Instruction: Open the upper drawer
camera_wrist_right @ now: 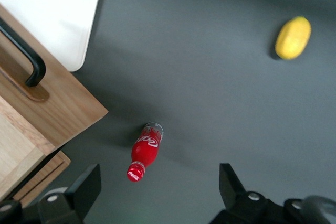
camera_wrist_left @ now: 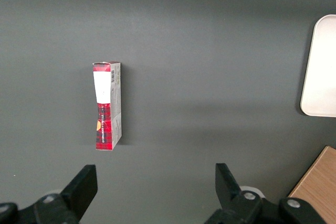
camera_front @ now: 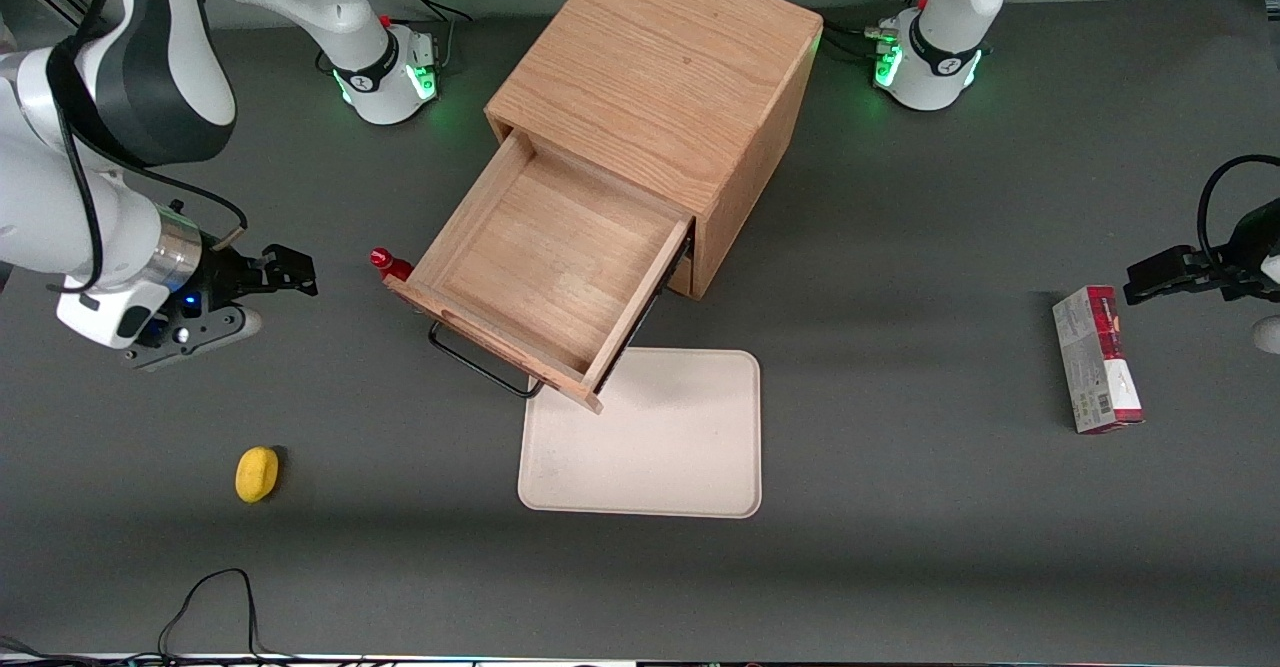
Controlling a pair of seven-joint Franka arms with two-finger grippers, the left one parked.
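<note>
The oak cabinet [camera_front: 660,97] stands mid-table; its upper drawer [camera_front: 545,267] is pulled well out, its front at the cabinet's seven o'clock, over the cream tray [camera_front: 650,442]; the gripper [camera_front: 290,272], fingers spread and holding nothing, hovers at the drawer's nine o'clock, near a red bottle [camera_wrist_right: 144,152].

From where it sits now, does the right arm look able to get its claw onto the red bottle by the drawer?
Probably yes. The claw hangs open, apart from everything, and only bare table lies between it and the bottle. The bottle stands close beside the open drawer's front corner, so room there is tight.
</note>
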